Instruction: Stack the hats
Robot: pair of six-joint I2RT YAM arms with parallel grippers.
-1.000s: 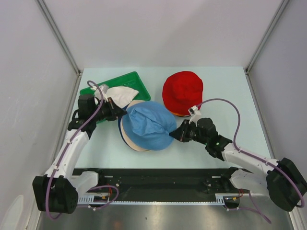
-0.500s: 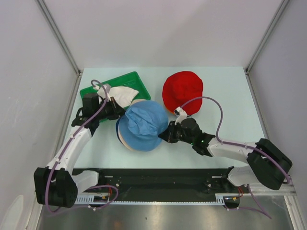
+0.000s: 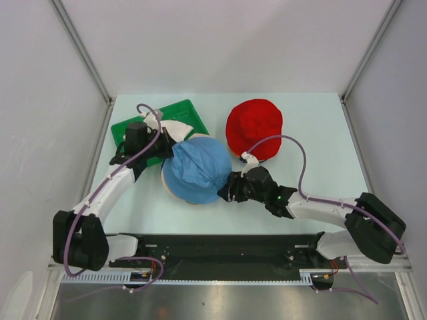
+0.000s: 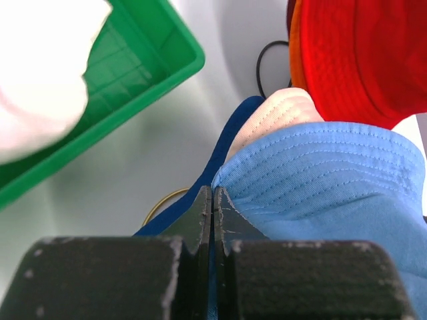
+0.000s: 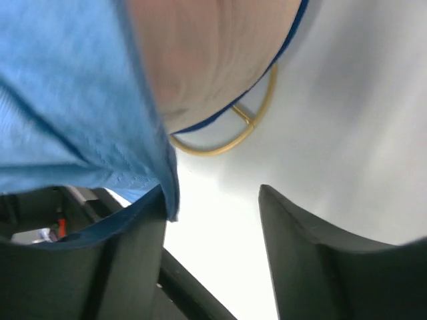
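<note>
Centre of the top view, slightly left:
- light blue hat (image 3: 197, 170), crown up and rumpled, topmost of a pile; it covers most of what lies below.
- beige hat (image 4: 280, 113), directly beneath the blue one; a pale sliver shows at the pile's lower-left edge in the top view.
- navy hat (image 4: 223, 143), only its dark rim visible, beside the beige one in the left wrist view.
- left gripper (image 4: 212, 193), at the pile's upper-left edge; fingers pressed together, pinching the brim of the light blue hat.
- right gripper (image 5: 210, 200), at the pile's lower-right edge; fingers (image 5: 307, 253) spread apart, blue fabric draped against the left-hand one, the gap between them otherwise showing bare table.
- gold wire ring (image 5: 233, 133), partly under the pile's rim in the right wrist view.

Upper centre of the top view:
- red hat (image 3: 253, 128), crown up, just beside the blue pile and apart from both grippers.
- orange hat (image 4: 297, 67), a thin edge under the red one.
- black wire loop (image 4: 261, 63), on the table beside the red hat.

Upper left of the top view:
- green tray (image 3: 190, 110), angled.
- white hat (image 3: 175, 128), crumpled, lying in the tray, close behind the left gripper.

Throughout:
- table (image 3: 313, 133), pale blue-green surface bearing all items.
</note>
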